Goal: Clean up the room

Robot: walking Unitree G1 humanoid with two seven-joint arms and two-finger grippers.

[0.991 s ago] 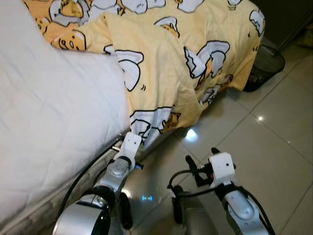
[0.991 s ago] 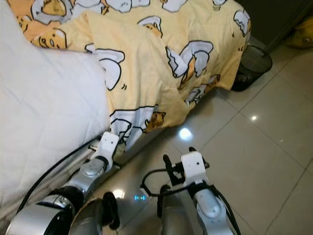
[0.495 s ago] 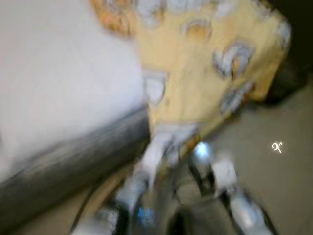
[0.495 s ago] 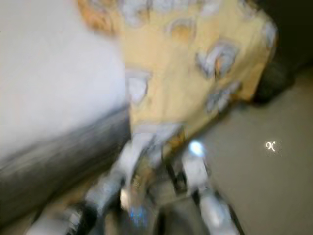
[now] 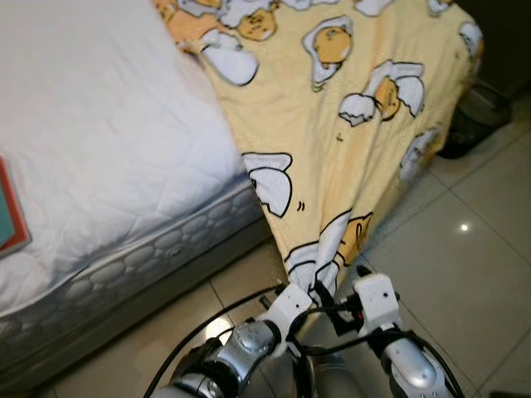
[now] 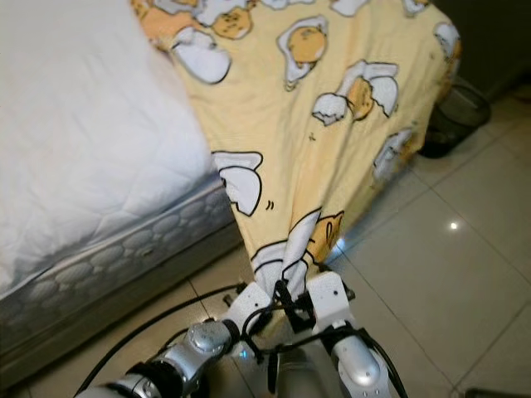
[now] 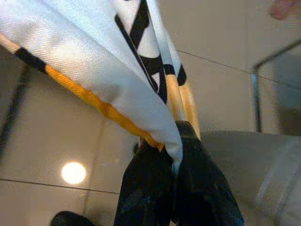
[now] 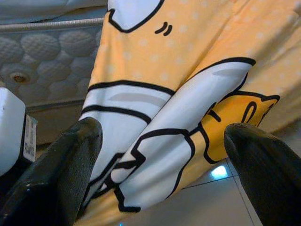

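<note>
The yellow blanket point(image 5: 348, 124), printed with egg cartoons, lies over the bed and spills off its side, its hanging corner gathered to a narrow tail just above the tiled floor point(image 5: 465, 240). The left gripper point(image 7: 171, 155) is clamped on that corner: its 2 black fingers point(image 7: 146, 188) are pressed together with the white and orange hem pinched between them, and the cloth rises away from the tips in taut folds. The right gripper point(image 8: 162, 155) sits just beside the left one, its 2 fingers point(image 8: 61, 174) spread wide apart with the hanging fold directly ahead of them and nothing between them.

Beyond the left gripper, up and to its left, the white quilted mattress point(image 5: 91, 157) lies bare, with its grey padded side below. A teal and orange object point(image 5: 10, 220) rests on the mattress at the left edge of the view. Past the blanket's far corner, well away from both grippers, a dark mesh bin point(image 6: 452, 116) stands on the tiles.
</note>
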